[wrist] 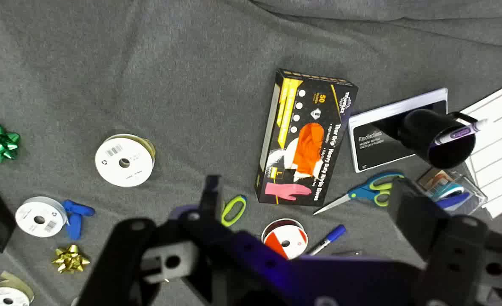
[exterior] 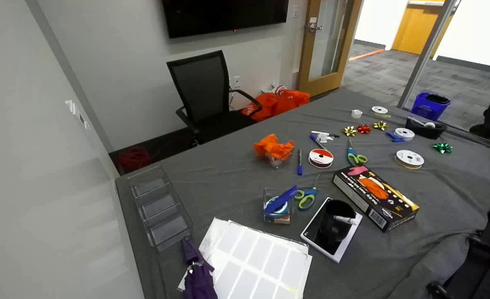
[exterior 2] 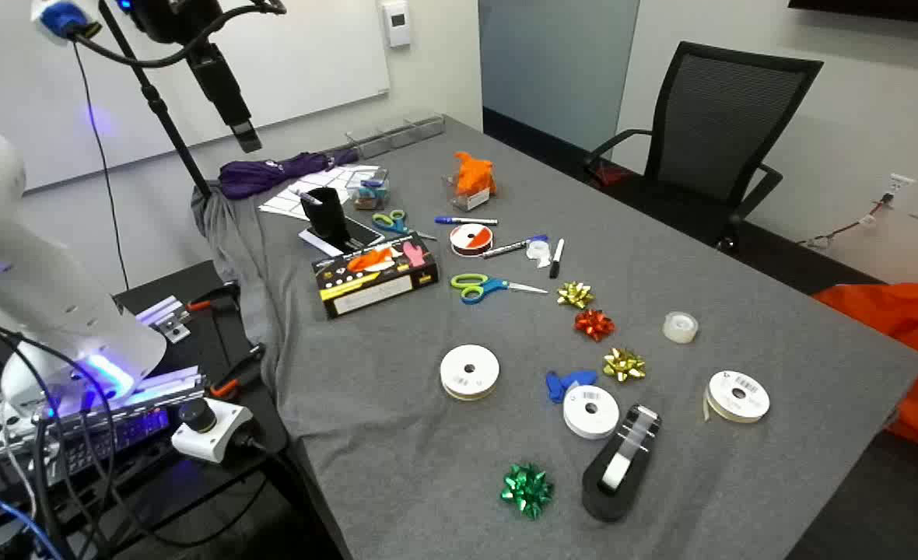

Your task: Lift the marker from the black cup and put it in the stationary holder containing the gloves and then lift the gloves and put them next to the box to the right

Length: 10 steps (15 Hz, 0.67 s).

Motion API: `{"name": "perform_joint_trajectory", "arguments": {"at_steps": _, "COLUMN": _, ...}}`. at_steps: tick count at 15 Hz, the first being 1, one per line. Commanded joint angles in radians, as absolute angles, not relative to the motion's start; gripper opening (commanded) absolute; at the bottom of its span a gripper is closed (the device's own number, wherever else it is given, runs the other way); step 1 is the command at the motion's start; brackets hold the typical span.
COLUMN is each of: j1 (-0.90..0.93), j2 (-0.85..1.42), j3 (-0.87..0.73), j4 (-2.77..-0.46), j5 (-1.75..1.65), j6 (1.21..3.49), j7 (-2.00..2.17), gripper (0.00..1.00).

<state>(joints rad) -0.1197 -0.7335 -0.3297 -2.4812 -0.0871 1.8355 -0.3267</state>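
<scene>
Marker (wrist: 461,132) leaned in cup (wrist: 417,127) | box (wrist: 308,140) sat near cup | gloves (exterior 2: 473,173) stuck out of holder (exterior 2: 478,200), well apart from cup | end effector (wrist: 306,196) hung spread above worktop (wrist: 204,85)

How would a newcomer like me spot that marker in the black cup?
On the grey-covered table, find the black glove box; beside it a black cup stands on a flat black-and-white package. The marker pokes out of that cup, white and purple, unlike the blue-capped markers lying on the table.

The rounded white arm (exterior 2: 39,268) has a black cable (exterior 2: 148,64) and black jaws.
</scene>
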Motion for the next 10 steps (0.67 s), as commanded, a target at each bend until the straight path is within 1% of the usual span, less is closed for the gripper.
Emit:
{"name": "perform_joint_trajectory", "arguments": {"at_steps": 1, "j1": -0.132, "j2": -0.73, "j3": -0.32, "j4": -2.479, "j5": -0.079, "j6": 1.834, "j7": -0.334, "gripper": 1.0}}
{"name": "perform_joint_trajectory", "arguments": {"at_steps": 7, "j1": -0.132, "j2": -0.73, "j3": -0.32, "j4": -2.479, "j5": -0.079, "j6": 1.834, "j7": -0.334, "gripper": 1.0}}
{"name": "perform_joint_trajectory", "arguments": {"at_steps": 10, "j1": -0.135, "j2": -0.727, "j3": -0.279, "j4": -2.519, "j5": -0.041, "j6": 1.901, "j7": -0.229, "gripper": 1.0}}
